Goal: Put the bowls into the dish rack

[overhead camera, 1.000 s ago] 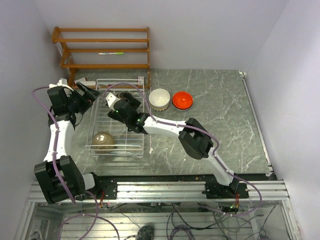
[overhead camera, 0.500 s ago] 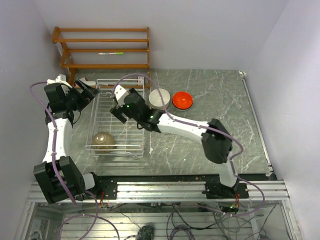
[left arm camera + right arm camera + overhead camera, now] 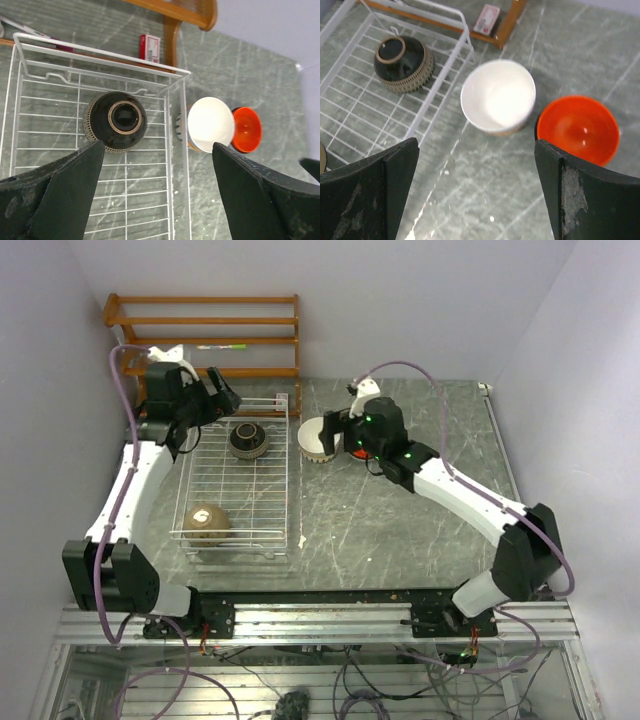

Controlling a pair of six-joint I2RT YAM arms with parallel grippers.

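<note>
Your right hand (image 3: pixel 476 145) hangs spread and empty over the white bowl (image 3: pixel 498 96), which stands upright on the table just outside the dish rack (image 3: pixel 287 490), at the centre of the overhead view. I'd pinch its rim on the lower-frame side, where the table is bare: the orange bowl (image 3: pixel 577 129) crowds one flank and the rack's wire wall the other. Your left hand (image 3: pixel 157 146), also released, hovers above the upturned black bowl (image 3: pixel 115 121). Open room lies mid-rack, between that and the tan bowl (image 3: pixel 206 523).
</note>
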